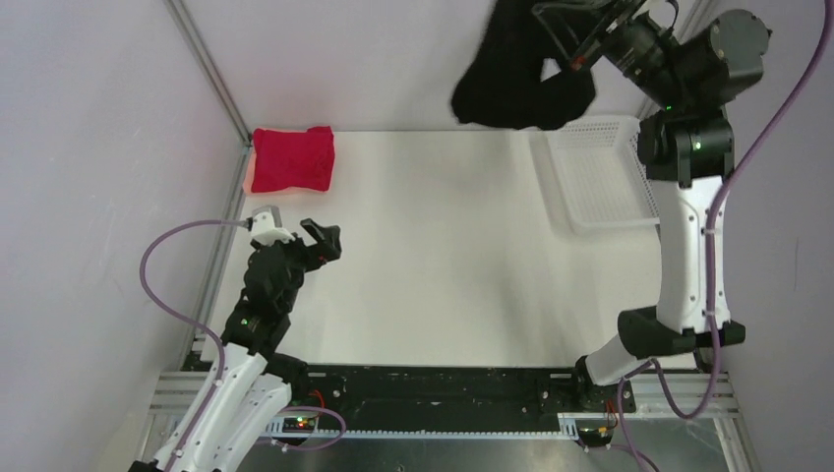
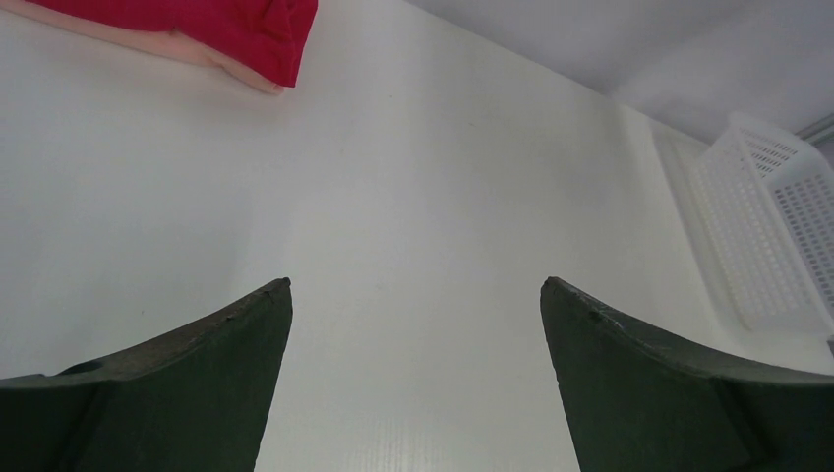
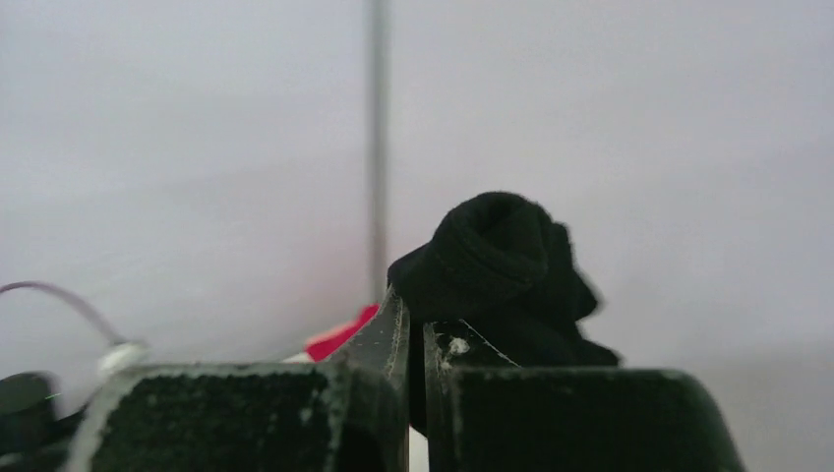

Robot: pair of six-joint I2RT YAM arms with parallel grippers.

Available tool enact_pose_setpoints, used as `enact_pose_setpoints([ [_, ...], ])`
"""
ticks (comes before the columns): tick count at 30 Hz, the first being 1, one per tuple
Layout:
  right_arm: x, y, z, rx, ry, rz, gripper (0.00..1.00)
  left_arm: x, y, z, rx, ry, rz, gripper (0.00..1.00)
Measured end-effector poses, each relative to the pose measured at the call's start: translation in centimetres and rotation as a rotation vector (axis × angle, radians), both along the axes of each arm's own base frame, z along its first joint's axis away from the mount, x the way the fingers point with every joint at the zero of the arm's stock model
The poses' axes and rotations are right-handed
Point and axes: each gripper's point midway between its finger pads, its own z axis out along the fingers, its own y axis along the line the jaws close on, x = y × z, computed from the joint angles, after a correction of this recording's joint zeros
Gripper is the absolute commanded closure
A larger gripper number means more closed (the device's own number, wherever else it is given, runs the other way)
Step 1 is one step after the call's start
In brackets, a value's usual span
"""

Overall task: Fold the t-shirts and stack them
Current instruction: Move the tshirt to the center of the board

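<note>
The black t-shirt point(image 1: 516, 79) hangs bunched and crumpled from the right gripper point(image 3: 413, 324), which is pinched tight on it. The red t-shirt point(image 1: 293, 159) lies folded. The left gripper point(image 2: 416, 285) gapes wide.

Wht table point(image 1: 433, 275) — grey walls point(image 1: 89, 147)

I see the black shirt point(image 1: 521, 79) bunched into a dark crumpled lump, hanging in the air at the far right, pinched in the right gripper point(image 1: 578, 62). The red shirt point(image 1: 292, 159) lies folded into a rough rectangle, flat in the far left corner of the table point(image 1: 433, 256).
</note>
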Motion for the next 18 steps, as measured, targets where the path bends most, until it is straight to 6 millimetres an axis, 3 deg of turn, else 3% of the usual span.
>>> enact_pose_setpoints([
  [2,-4.4,3.0,1.8,0.001,-0.063,0.123,1.0,-0.1,0.0,0.3,-0.012,-0.01,0.001,0.0],
  [4,-6.5,4.8,2.1,-0.001,-0.082,0.196,1.0,-0.3,0.0,0.4,-0.026,-0.011,0.004,0.0],
  [6,-7.5,6.3,1.5,-0.003,-0.07,0.25,1.0,-0.6,0.1,0.2,-0.036,-0.002,0.008,0.0],
  [9,-6.6,8.5,-2.1,-0.023,0.029,0.301,1.0,-1.0,0.2,-0.1,-0.051,0.015,0.019,0.0],
  [11,-4.7,9.3,-6.6,-0.034,0.144,0.284,1.0,-1.4,0.4,-0.4,-0.059,0.031,0.031,0.0],
  [15,0.0,7.7,-20.8,-0.053,0.451,0.079,0.94,-2.1,1.0,-1.2,-0.074,0.062,0.066,0.0],
  [17,1.8,5.5,-29.6,-0.071,0.641,-0.077,0.81,-2.3,1.3,-2.0,-0.075,0.084,0.083,0.0],
  [18,2.6,3.9,-33.4,-0.074,0.734,-0.16,0.62,-2.4,1.4,-2.4,-0.075,0.1,0.089,0.0],
])
